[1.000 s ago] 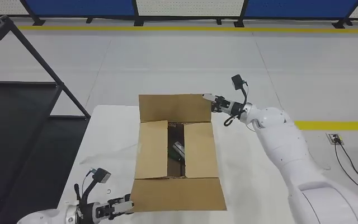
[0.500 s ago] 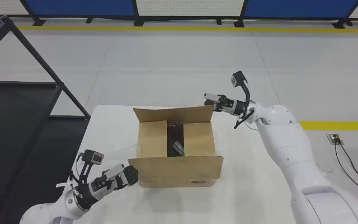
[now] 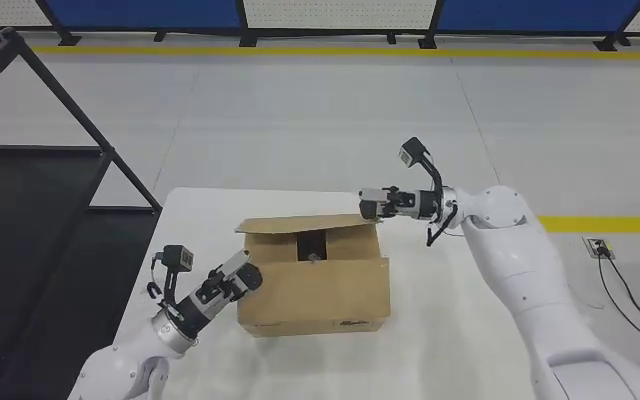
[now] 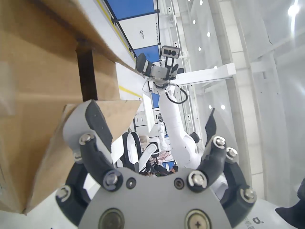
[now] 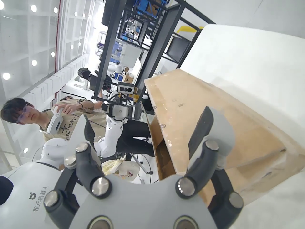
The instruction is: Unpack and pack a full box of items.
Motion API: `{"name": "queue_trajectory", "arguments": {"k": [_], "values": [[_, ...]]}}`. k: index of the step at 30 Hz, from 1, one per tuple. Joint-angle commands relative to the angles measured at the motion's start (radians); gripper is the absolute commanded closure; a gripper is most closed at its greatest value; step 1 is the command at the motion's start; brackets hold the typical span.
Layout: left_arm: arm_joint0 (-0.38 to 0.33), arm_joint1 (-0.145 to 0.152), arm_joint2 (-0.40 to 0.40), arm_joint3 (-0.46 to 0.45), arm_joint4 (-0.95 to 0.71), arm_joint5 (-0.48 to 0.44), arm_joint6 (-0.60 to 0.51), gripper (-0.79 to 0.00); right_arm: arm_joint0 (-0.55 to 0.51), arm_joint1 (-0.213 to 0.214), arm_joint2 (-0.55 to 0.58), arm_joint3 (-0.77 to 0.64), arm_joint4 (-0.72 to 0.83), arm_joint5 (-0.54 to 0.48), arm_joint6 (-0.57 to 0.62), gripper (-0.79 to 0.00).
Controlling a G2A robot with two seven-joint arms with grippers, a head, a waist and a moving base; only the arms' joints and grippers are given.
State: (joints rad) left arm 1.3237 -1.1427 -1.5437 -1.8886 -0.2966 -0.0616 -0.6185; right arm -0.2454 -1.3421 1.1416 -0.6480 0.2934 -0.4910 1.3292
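a small dark patch of print is showing low on the front wall of the cardboard box, too small to make out. a tiny dark label is sitting on a white wall panel in the left wrist view, likewise unreadable.

Probably a robotics lab hall: blue partition panels, yellow floor tape, black metal rack.
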Motion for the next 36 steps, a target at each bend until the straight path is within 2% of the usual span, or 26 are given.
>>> {"name": "queue_trajectory", "arguments": {"k": [1,5,14,23,30,36], "values": [[-0.009,-0.002,0.019,0.004,0.028,0.001,0.028,-0.785,-0.012,0.009,-0.012,-0.007,0.021,0.028,0.028,-0.785],[-0.025,-0.005,0.049,0.016,0.050,0.003,0.061,-0.785,-0.022,0.017,-0.034,0.007,0.061,0.076,0.076,-0.785],[-0.057,-0.008,0.090,0.042,0.072,0.027,0.080,-0.785,-0.064,0.025,-0.026,0.006,0.279,0.203,0.203,-0.785],[-0.067,-0.009,0.104,0.046,0.062,0.032,0.086,-0.785,-0.070,0.026,-0.076,0.041,0.277,0.207,0.207,-0.785],[-0.058,-0.013,0.103,0.037,0.041,0.029,0.132,-0.785,-0.067,0.026,-0.100,0.077,0.259,0.199,0.198,-0.785],[0.006,-0.014,0.021,0.015,-0.057,-0.056,0.208,-0.785,-0.079,0.023,-0.112,0.079,0.260,0.175,0.175,-0.785]]}}
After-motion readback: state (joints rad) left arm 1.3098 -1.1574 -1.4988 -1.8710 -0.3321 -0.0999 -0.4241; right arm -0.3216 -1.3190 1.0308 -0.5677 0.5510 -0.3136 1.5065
